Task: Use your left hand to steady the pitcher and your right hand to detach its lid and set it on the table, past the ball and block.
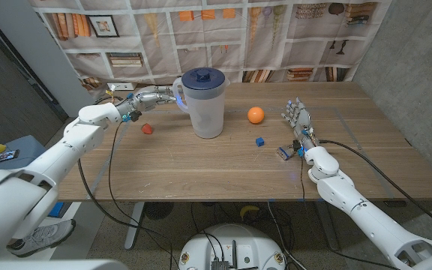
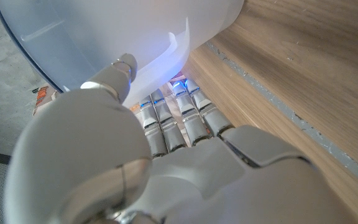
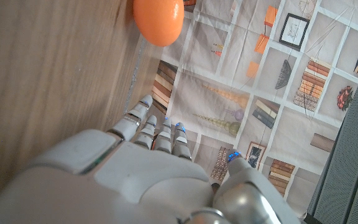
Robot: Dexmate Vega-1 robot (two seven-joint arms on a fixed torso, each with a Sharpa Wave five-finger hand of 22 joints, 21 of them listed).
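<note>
The translucent pitcher (image 1: 205, 109) stands upright at the table's middle, and its dark blue lid (image 1: 203, 77) sits on top. My left hand (image 1: 153, 96) reaches in from the left and is around the pitcher's handle (image 1: 178, 93). In the left wrist view the fingers (image 2: 178, 118) curl in at the handle (image 2: 174, 46) and the thumb (image 2: 114, 76) lies against the pitcher (image 2: 104, 31). My right hand (image 1: 297, 116) stands open with its fingers level, right of the orange ball (image 1: 255, 115) and behind the blue block (image 1: 260, 141). The ball (image 3: 159, 20) lies left of my right fingers (image 3: 148, 127).
A small red piece (image 1: 148, 128) lies left of the pitcher. A small blue and grey object (image 1: 283, 151) sits by my right wrist. Black cables run across the table along both arms. A printed curtain (image 1: 223, 30) hangs behind the table's far edge.
</note>
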